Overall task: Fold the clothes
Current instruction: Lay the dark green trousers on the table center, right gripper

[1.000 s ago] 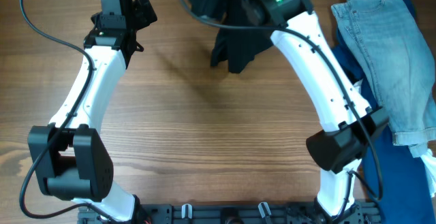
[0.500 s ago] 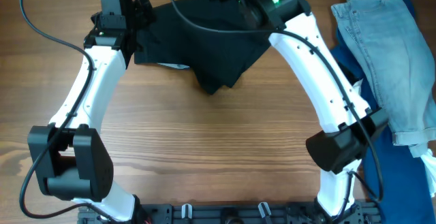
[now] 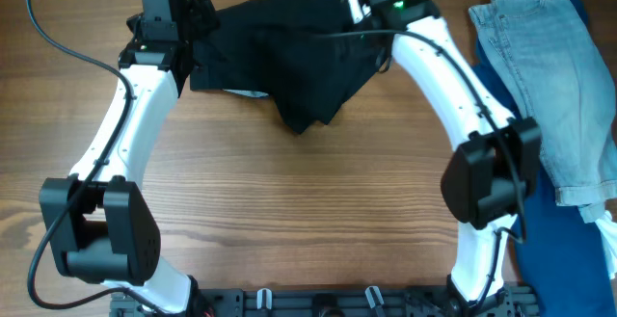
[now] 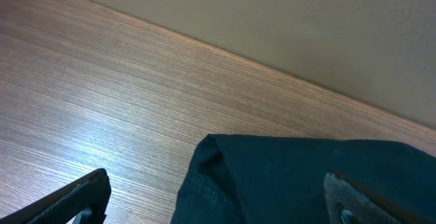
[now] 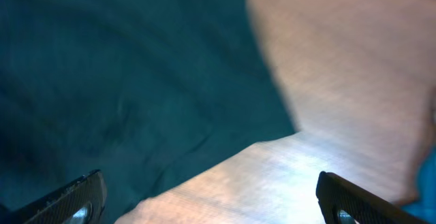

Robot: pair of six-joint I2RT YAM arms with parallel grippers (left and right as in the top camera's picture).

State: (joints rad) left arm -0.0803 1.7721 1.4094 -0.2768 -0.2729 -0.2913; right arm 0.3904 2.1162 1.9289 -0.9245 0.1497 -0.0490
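Judging from the overhead view, the folding has hardly begun. The black garment (image 3: 289, 57) lies in a rumpled heap at the far edge of the table (image 3: 289, 211), between the wrists of the left arm (image 3: 135, 105) and the right arm (image 3: 453, 76). One corner sags toward the middle of the table and a small white label (image 3: 251, 92) shows at its near edge. No clean crease or squared edge is visible, so spreading it flat and making every fold appear to be left to do. Light blue jeans (image 3: 540, 76) lie at the right side on dark blue fabric (image 3: 583, 9), well apart from the black cloth. The right arm reaches past them, and they look like the only thing that could crowd its moves.

The left wrist view shows the left gripper (image 4: 214, 197) with its fingers spread wide and nothing pinched between them. A hemmed corner of the garment rests on the wood just below and ahead, and bare table runs to the wall beyond.

The right wrist view, somewhat blurred, shows the right gripper (image 5: 211, 190) likewise apart and empty. It hangs over the garment's edge, with dark cloth filling the left of the picture and bare wood to the right. A sliver of blue shows at the far right edge.
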